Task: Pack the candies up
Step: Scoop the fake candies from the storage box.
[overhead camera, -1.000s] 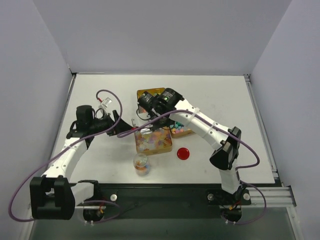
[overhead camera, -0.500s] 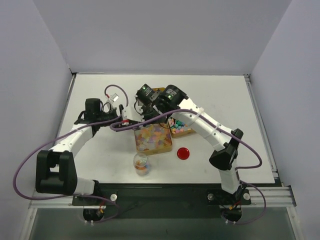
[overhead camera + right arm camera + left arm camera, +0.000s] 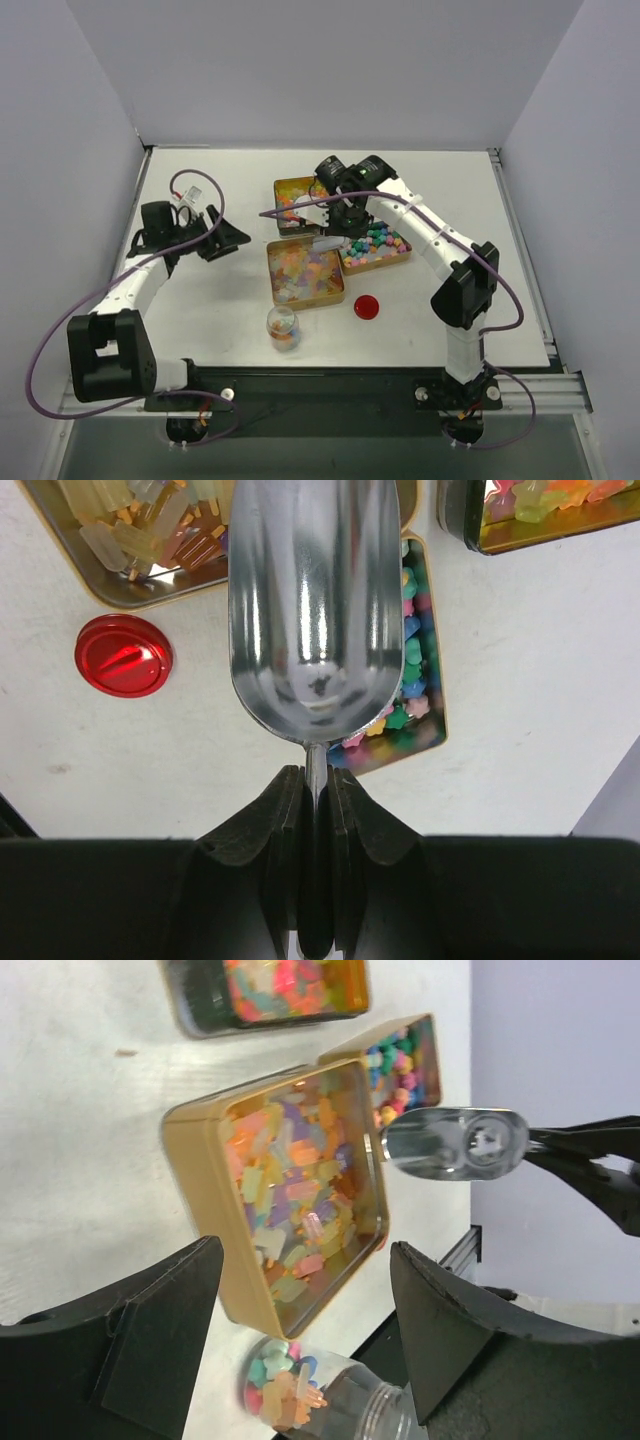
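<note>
The candies fill three tins: small multicoloured ones in the right tin, pastel pieces in the gold tin, and gummy ones in the dark tin at the back. My right gripper is shut on the handle of an empty metal scoop, whose bowl hangs over the gap between the gold and right tins. My left gripper is open and holds nothing; it stands left of the gold tin. A clear jar with a few candies at the bottom stands in front of the gold tin.
A flat red lid lies on the table right of the jar and in front of the right tin. The scoop also shows in the left wrist view, beyond the gold tin. White walls close the table at the back and both sides.
My left gripper has drawn back to the left, away from the tins. My right gripper has swung right and back with the scoop, from over the gold tin toward the right tin.
</note>
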Robot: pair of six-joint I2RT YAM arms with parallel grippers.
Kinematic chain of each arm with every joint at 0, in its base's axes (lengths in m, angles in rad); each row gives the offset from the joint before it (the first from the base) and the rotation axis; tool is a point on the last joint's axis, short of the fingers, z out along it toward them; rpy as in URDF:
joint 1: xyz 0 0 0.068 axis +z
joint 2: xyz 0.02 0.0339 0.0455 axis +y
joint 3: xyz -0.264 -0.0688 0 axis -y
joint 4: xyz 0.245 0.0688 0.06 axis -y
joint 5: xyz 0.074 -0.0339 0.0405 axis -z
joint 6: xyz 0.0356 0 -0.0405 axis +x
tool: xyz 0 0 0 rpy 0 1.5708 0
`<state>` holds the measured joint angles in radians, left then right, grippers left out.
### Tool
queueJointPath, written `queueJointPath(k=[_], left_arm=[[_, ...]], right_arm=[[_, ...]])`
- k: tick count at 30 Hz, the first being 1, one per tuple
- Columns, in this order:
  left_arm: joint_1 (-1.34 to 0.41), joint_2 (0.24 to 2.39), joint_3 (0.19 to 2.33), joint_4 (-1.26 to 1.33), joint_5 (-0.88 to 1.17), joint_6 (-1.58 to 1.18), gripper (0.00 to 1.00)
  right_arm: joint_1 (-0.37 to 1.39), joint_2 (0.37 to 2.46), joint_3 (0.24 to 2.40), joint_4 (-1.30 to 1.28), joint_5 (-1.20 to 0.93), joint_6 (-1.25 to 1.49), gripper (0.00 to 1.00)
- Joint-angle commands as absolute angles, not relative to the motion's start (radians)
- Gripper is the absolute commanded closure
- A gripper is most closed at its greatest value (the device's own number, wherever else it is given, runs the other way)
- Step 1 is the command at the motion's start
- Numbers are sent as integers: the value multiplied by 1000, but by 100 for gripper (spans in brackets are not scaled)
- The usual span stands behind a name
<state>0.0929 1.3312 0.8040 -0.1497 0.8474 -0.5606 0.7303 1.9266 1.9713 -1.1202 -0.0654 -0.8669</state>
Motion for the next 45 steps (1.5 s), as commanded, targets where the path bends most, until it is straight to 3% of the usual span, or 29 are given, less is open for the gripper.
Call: queueJointPath(k=[1, 7, 9, 10, 11, 12, 21, 36, 45], left_arm=[[87, 1388, 749, -192, 703, -578, 23], [69, 1489, 749, -206, 629, -586, 35], [61, 1531, 750, -199, 632, -601, 55], [51, 1546, 753, -190, 646, -604, 70], [43, 1575, 756, -178, 655, -617, 94], [34, 1586, 758, -178, 657, -621, 100], [-81, 1649, 735, -143, 646, -658, 100], [-132, 1772, 765, -83, 709, -715, 100], [-132, 1763, 752, -57, 727, -738, 100]], right_arm=[[745, 1991, 2037, -1170, -18, -893, 100], [772, 2063, 2051, -1200, 76, -951, 100], [778, 2083, 2049, -1200, 106, -965, 100], [782, 2089, 2051, -1200, 136, -979, 100], [785, 2095, 2052, -1201, 149, -985, 100], [790, 2108, 2054, -1200, 162, -992, 100], [838, 2192, 2072, -1195, 233, -1048, 100], [876, 2345, 2175, -1198, 178, -988, 100], [845, 2324, 2149, -1193, 212, -1071, 100]])
